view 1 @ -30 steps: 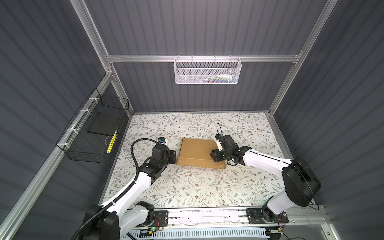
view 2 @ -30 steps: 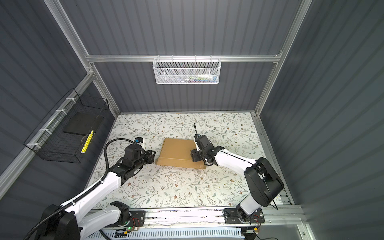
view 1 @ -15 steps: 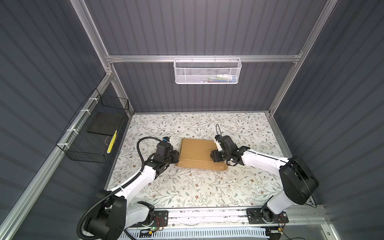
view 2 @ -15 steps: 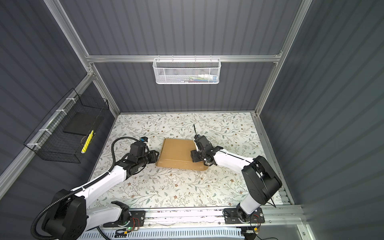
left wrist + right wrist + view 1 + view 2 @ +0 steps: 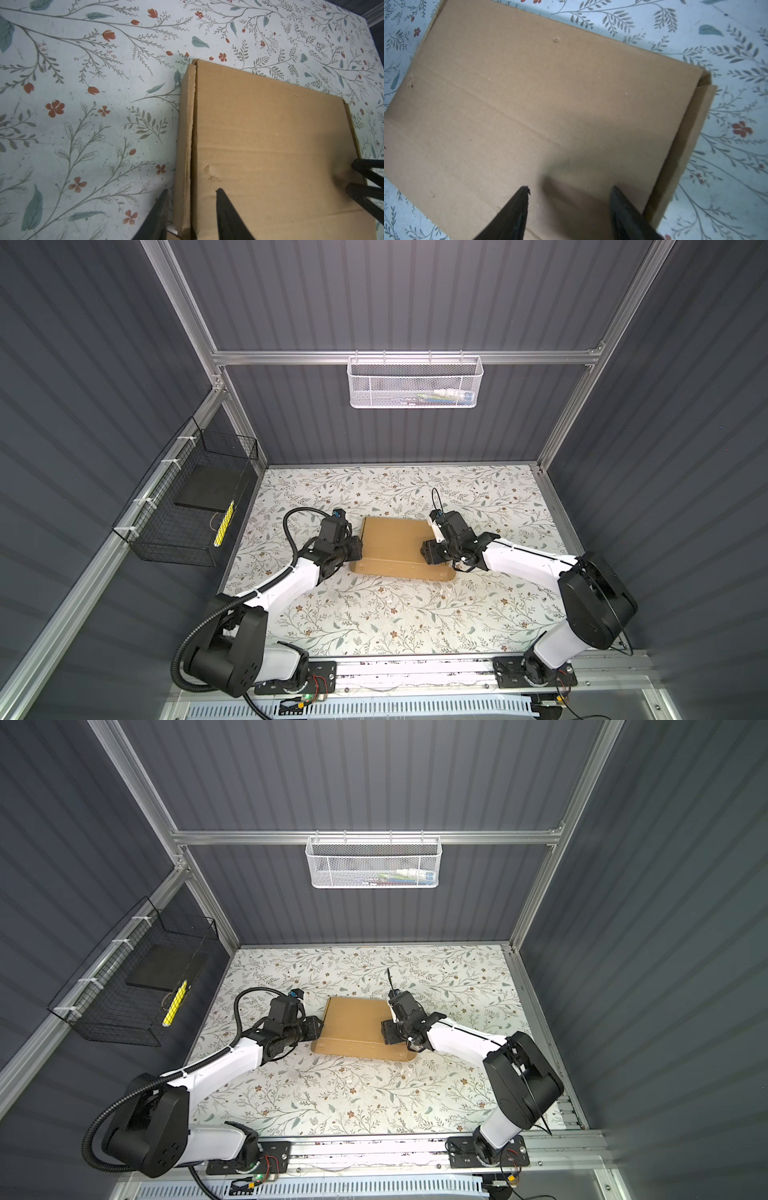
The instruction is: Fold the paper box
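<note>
With left gripper (image 5: 192,190) parted astride left wall of paper box (image 5: 395,543) and right gripper (image 5: 570,187) spread empty on its lid, could buckle that wall by squeezing askew.

Both top views are bright and even, lit from overhead. The pale counter (image 5: 395,614) is crisp, and the dark walls (image 5: 83,364) splay outward with the wide lens. The wrist views are dimmer and bluish. The right fingers (image 5: 512,216) look soft up close and cast a blurred shadow on the box (image 5: 529,93).
</note>
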